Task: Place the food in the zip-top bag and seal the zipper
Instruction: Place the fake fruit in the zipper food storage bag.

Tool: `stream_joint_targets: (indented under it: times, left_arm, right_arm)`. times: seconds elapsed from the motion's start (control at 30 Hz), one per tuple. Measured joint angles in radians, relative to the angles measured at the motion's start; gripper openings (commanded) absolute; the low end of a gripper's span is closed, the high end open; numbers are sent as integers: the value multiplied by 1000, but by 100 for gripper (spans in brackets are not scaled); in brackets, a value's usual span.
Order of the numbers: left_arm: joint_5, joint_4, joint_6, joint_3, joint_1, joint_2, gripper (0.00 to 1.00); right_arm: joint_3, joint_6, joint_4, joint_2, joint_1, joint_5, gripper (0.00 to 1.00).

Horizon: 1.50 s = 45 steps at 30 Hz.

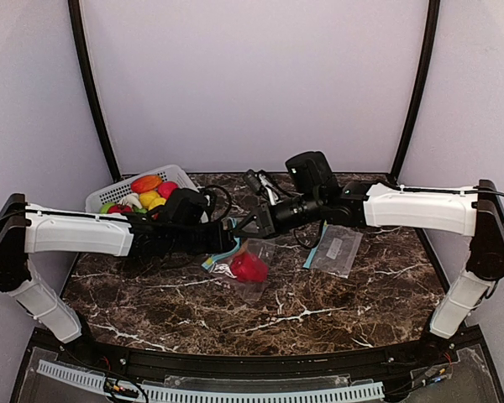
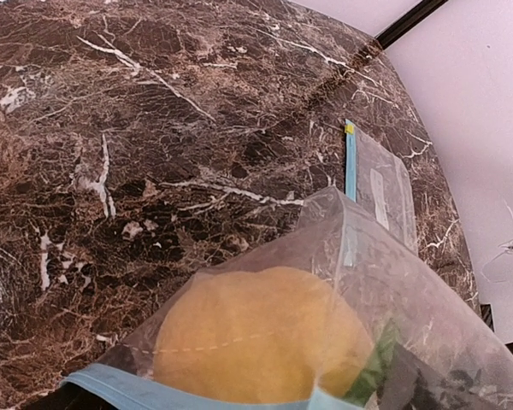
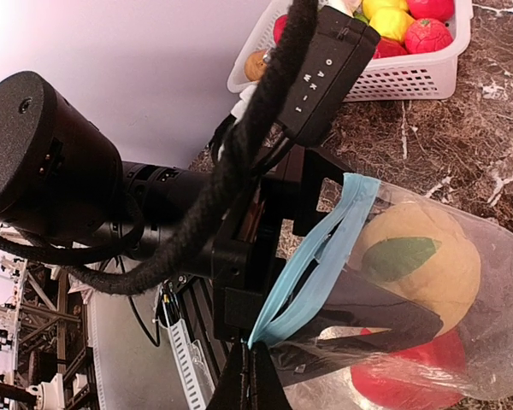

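Surface edges: the dark marbled surface (image 1: 151, 294) is running back to pale walls (image 1: 252, 75) behind and at both sides, with a black pole (image 1: 92, 92) leaning in each rear corner. Its near edge is meeting a black rail (image 1: 252, 361) between the arm bases.
Open room: a broad band of marble is lying open between the zip-top bag (image 1: 248, 264) and the near edge, and it is widening toward both front corners.
Tight room: the white basket (image 1: 101, 197) is filling the rear left corner. Both arms are meeting over the middle, and a second bag (image 1: 336, 250) is lying flat just right of the first, under the right arm.
Bag: it is sitting at the middle of the surface, clear-walled, with its blue zipper strip (image 3: 312, 256) gaping and its mouth lifted toward the claws.
Food in the bag: a round yellow fruit (image 3: 419, 256) with a green leaf is lying just inside the mouth, touching a red fruit (image 3: 402, 376) beside it.
Food in the basket: orange, yellow, red and green pieces (image 1: 151, 191) are lying heaped together.
Right claw (image 3: 252, 380): its fingers are pressing together on the bag's blue rim and holding it up.
Left claw (image 1: 227, 238): it is hanging at the bag's mouth. Its fingertips are hiding behind plastic and dark housing, so whether they are apart cannot be told.
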Motion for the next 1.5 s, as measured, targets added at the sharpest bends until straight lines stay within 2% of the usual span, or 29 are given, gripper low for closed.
stream_joint_targets:
  times: [0.2, 0.4, 0.5, 0.7, 1.0, 1.17, 1.5]
  left_arm:
    - [72, 7, -23, -25, 2, -16, 92]
    - [101, 42, -31, -45, 1, -47, 82]
    - [109, 64, -34, -47, 2, -48, 82]
    - [118, 109, -37, -63, 2, -48, 83]
    - [95, 204, 1, -92, 0, -49, 94]
    - [94, 162, 27, -99, -8, -99, 98]
    - [199, 11, 58, -113, -17, -273, 99]
  right_arm:
    - [0, 0, 0, 0, 5, -6, 0]
    - [-1, 10, 23, 0, 8, -32, 0]
    - [-3, 17, 43, 0, 8, -39, 0]
    - [-11, 26, 61, -1, 5, -49, 0]
    - [-45, 60, 111, -28, 3, -50, 0]
    - [-85, 79, 125, -64, 3, -15, 0]
    - [-112, 101, 127, -69, -24, 37, 0]
